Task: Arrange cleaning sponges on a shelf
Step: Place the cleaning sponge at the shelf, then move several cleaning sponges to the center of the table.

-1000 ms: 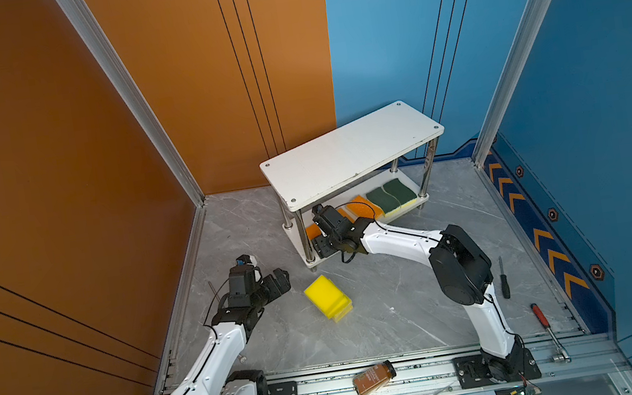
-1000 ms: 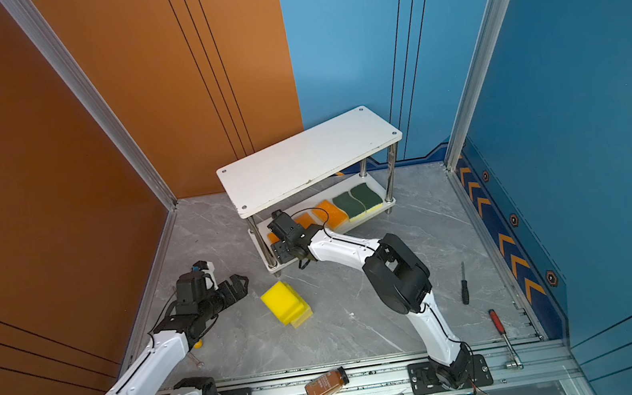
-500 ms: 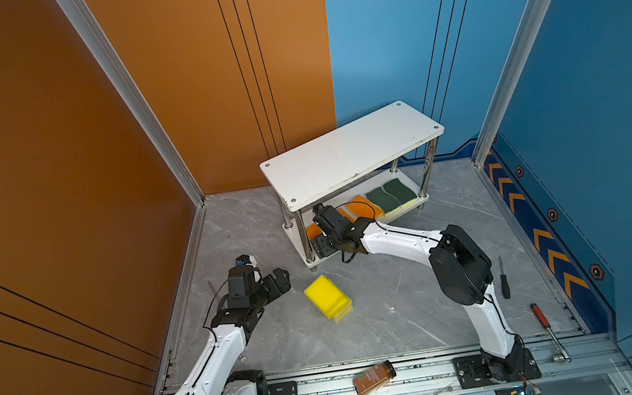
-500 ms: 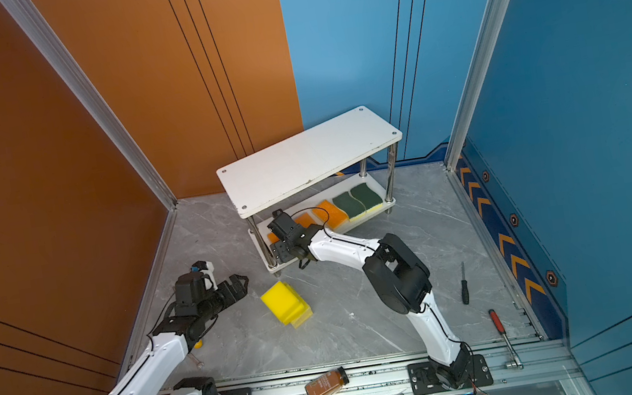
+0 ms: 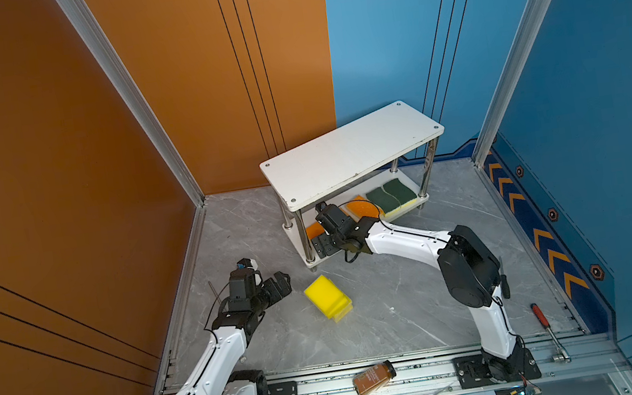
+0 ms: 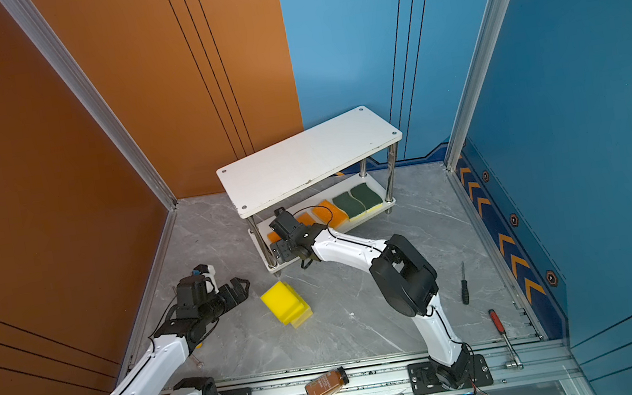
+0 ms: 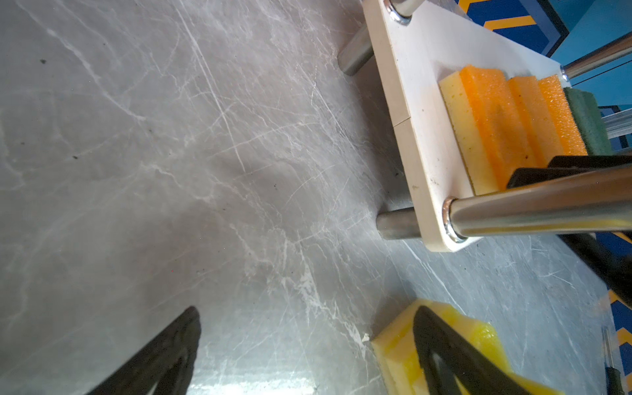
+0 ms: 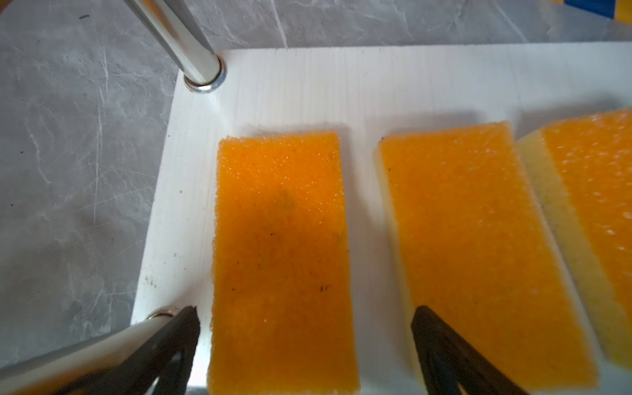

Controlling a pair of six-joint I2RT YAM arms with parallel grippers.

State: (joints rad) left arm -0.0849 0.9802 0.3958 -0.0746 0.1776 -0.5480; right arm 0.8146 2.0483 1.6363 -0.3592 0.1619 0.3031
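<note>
Widened since a second ago: right pincer, now spread astride the end orange sponge lying flat on the lower shelf board, near its corner leg. Best drawn straight back, clear of foam and leg. Left pincer spread too, empty, near the yellow stack on the worktop. Brown bottle label unreadable.
</note>
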